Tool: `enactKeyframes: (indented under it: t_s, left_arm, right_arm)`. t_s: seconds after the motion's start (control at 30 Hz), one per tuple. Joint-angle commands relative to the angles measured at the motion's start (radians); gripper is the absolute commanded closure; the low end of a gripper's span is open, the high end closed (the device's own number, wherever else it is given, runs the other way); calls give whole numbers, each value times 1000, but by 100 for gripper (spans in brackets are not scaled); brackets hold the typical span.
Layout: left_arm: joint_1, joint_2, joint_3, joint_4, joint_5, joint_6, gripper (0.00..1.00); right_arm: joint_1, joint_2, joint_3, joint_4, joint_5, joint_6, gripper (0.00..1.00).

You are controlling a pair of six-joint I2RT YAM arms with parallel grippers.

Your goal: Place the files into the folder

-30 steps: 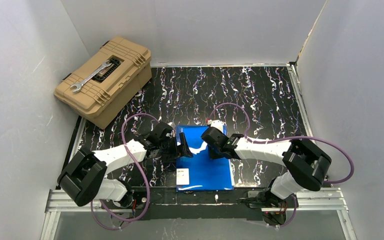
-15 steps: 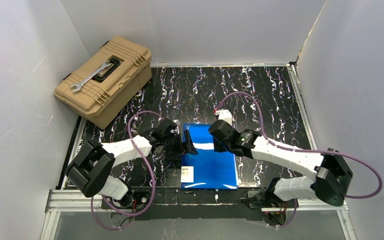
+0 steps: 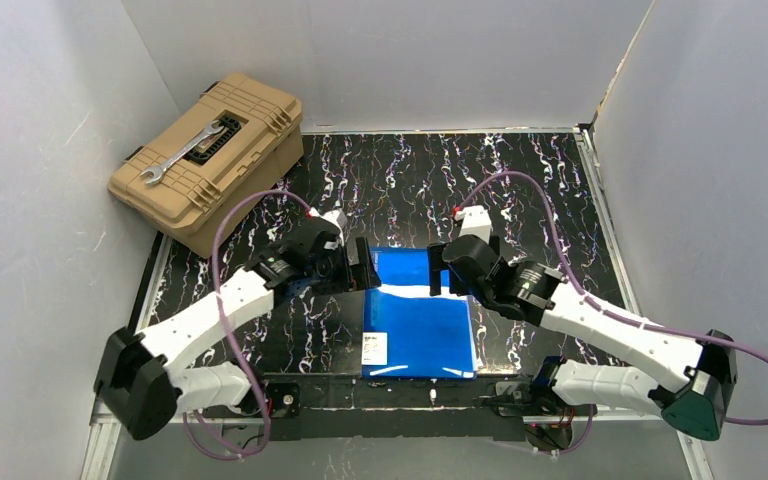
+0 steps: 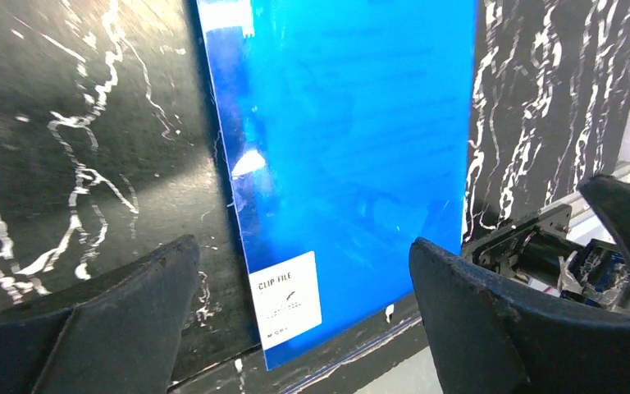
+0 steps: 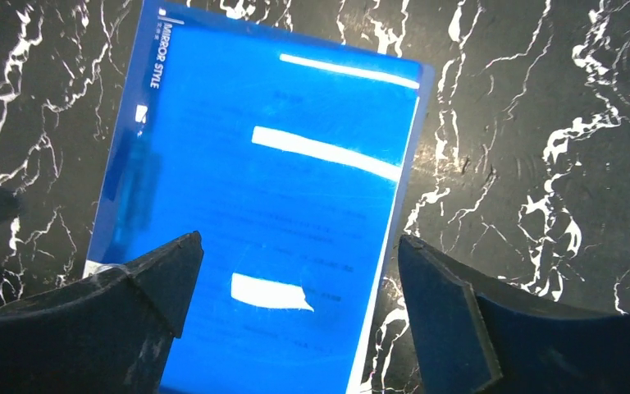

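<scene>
The blue folder (image 3: pixel 420 325) lies flat and closed on the black marbled table, its white label (image 3: pixel 373 350) at the near left corner. Faint printed lines of the files (image 5: pixel 295 215) show through the glossy cover in the right wrist view. My left gripper (image 3: pixel 358 267) hovers open at the folder's far left corner, nothing between its fingers. The left wrist view looks down the cover (image 4: pixel 353 139) to the label (image 4: pixel 289 300), framed by that gripper (image 4: pixel 302 246). My right gripper (image 3: pixel 450 275) hangs open over the far right edge, and in its own view the gripper (image 5: pixel 299 240) stands above the folder (image 5: pixel 213 148), empty.
A tan toolbox (image 3: pixel 210 160) with a silver wrench (image 3: pixel 182 153) on its lid sits at the back left. White walls enclose the table on three sides. A metal rail (image 3: pixel 390 392) runs along the near edge just below the folder.
The right gripper went from shut to open and pulled back right and up. The left gripper widened and drew back too. White glare still shows; the cover lies flat.
</scene>
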Motion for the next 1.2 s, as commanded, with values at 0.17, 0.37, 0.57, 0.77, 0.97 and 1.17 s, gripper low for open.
enactKeyframes:
  t_s: [0.17, 0.37, 0.57, 0.77, 0.97, 1.17]
  left_arm:
    - [1, -262, 180, -367, -247, 180, 2]
    - [0, -423, 195, -428, -310, 265, 2]
    - [0, -542, 182, -449, -288, 340, 2]
    - [0, -662, 73, -395, -240, 412, 2]
    - [1, -694, 14, -355, -210, 430, 2]
    - [1, -679, 7, -360, -197, 433, 2]
  right_arm:
    - [-1, -133, 49, -24, 115, -12, 1]
    - [-2, -222, 38, -10, 84, -5, 1]
    - [-2, -277, 6, 3, 70, -70, 1]
    - [-3, -373, -48, 43, 107, -92, 1]
    - [-2, -388, -52, 44, 106, -100, 1]
    - [-2, -373, -66, 52, 57, -110, 1]
